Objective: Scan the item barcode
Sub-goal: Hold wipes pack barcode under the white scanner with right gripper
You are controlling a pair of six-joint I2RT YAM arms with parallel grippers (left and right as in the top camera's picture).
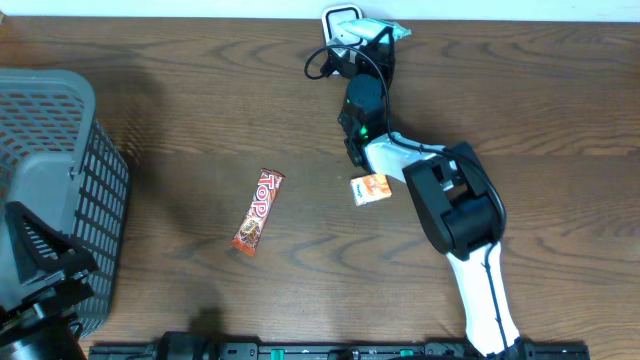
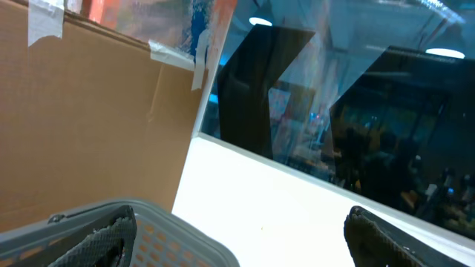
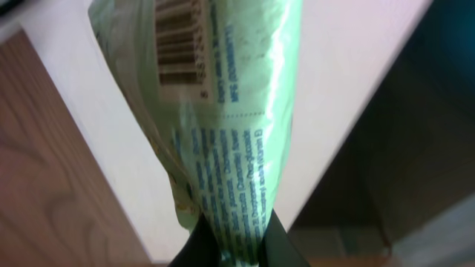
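Note:
The item, a pale green packet [image 3: 223,133] with blue print, hangs pinched between my right gripper's [image 3: 236,236] black fingers, which are shut on its lower end. Its barcode [image 3: 178,37] shows at the packet's top left. In the overhead view the packet [image 1: 387,32] is held up at the table's far edge, right beside a white scanner [image 1: 342,20]. In the left wrist view my left gripper [image 2: 240,222] stands open with nothing between its fingers, at the bottom left by the grey basket [image 2: 185,239].
A red "Top" candy bar [image 1: 259,211] lies mid-table. A small orange packet [image 1: 370,188] lies by the right arm's elbow. The grey mesh basket [image 1: 60,110] fills the left side. Black cables [image 1: 325,62] loop near the scanner.

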